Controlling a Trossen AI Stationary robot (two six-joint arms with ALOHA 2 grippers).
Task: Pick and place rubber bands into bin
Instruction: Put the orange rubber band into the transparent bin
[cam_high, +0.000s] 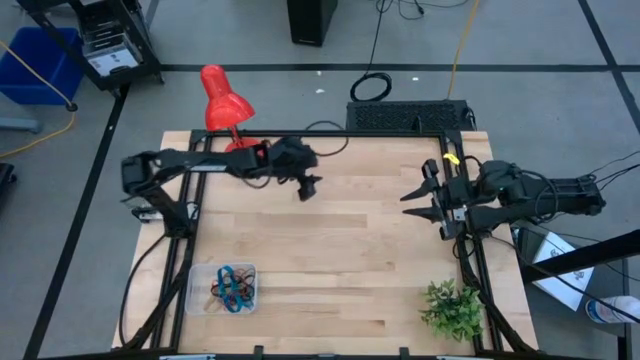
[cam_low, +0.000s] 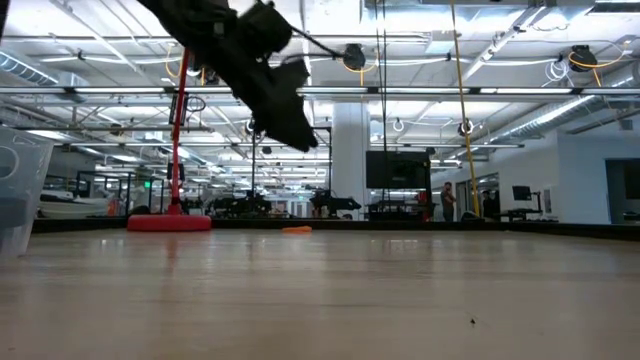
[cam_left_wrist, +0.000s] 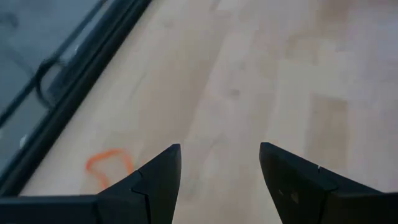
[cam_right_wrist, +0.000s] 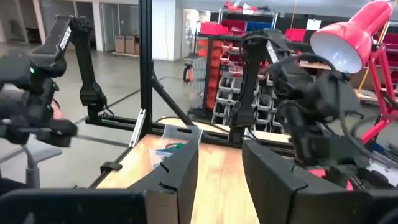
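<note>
Two dark fingers (cam_left_wrist: 219, 186) of the left arm fill the near edge of its wrist picture, spread apart with nothing between them and only bare wood of the worktop (cam_high: 360, 235) below. Just off to one side of them an orange rubber band (cam_left_wrist: 109, 167) lies flat close to the worktop's back edge, beside the black frame rail; it looks to be a squashed loop, though part of it is cut off behind a finger, so its long axis cannot be told. From above, the left fingers (cam_high: 307, 188) hang over the back half of the worktop near the red lamp (cam_high: 225, 100), so this arm is much the nearer to that band. The right arm's fingers (cam_high: 424, 200) wait apart and empty by the right edge. Several bands already lie tangled in the clear bin (cam_high: 222, 288) at the front left corner. Seen level across the worktop, the orange band (cam_low: 296, 229) is a thin sliver far back.
</note>
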